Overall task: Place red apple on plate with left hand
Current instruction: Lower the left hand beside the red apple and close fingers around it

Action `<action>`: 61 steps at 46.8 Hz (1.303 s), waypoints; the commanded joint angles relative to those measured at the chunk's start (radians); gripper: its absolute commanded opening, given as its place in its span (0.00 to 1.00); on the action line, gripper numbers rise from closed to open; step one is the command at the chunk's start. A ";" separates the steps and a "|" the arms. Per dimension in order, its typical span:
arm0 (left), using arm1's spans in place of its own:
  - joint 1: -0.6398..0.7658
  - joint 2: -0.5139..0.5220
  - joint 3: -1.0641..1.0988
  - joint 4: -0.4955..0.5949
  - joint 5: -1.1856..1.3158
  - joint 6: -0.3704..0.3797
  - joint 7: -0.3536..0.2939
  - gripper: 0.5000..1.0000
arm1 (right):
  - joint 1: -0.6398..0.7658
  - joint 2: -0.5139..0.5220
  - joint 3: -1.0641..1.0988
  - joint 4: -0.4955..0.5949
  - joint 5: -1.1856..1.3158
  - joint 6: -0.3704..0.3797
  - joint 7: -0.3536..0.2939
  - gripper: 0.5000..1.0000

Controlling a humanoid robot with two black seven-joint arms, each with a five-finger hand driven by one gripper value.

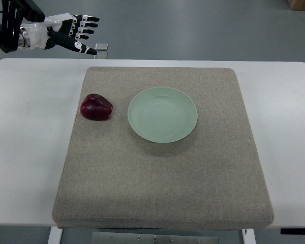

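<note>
- Right now the reach is only beginning, by my reading — the left hand [73, 33] is hovering past the far edge of the white table [25, 152], up in the picture's top-left corner, well apart from the fruit.
- Its fingers are spreading wide and gripping nothing at all.
- The red apple [96, 107] is lying on the grey felt mat [162, 178], near the mat's left edge and just beside the pale green plate [162, 115], not touching it.
- The plate is sitting bare in the middle of the mat.
- Next, the hand is likely needing to come down over the apple and close around it before carrying it a short way to the plate.
- The apple is looking dark — almost maroon — glossy and a little lopsided, so it may be rolling under a loose grasp.
</note>
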State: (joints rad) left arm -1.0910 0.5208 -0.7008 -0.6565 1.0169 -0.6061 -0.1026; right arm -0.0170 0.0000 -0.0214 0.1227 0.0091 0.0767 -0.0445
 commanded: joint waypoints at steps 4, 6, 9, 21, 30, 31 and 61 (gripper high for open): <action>0.028 0.125 0.010 -0.214 0.222 0.000 -0.028 0.99 | 0.000 0.000 0.000 0.000 0.000 0.000 -0.001 0.86; 0.042 0.148 0.029 -0.261 0.258 0.002 -0.058 0.99 | 0.000 0.000 0.000 0.000 0.000 0.000 0.000 0.86; 0.055 0.177 0.058 -0.314 0.302 0.006 -0.112 0.99 | -0.001 0.000 0.000 0.000 0.000 0.000 0.000 0.86; 0.149 0.234 0.144 -0.474 0.575 0.175 -0.229 0.99 | -0.001 0.000 0.000 0.000 0.000 0.000 0.000 0.86; 0.227 0.228 0.147 -0.522 0.687 0.252 -0.238 0.99 | -0.001 0.000 0.000 0.000 0.000 0.000 0.000 0.86; 0.230 0.225 0.147 -0.522 0.689 0.250 -0.236 0.99 | 0.000 0.000 0.000 0.001 0.000 0.000 -0.001 0.86; 0.232 0.189 0.201 -0.503 0.729 0.312 -0.238 0.30 | 0.000 0.000 0.000 0.000 0.000 0.000 0.000 0.86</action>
State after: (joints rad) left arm -0.8552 0.7103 -0.5168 -1.1592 1.7457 -0.2946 -0.3394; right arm -0.0174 0.0000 -0.0215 0.1227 0.0092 0.0767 -0.0445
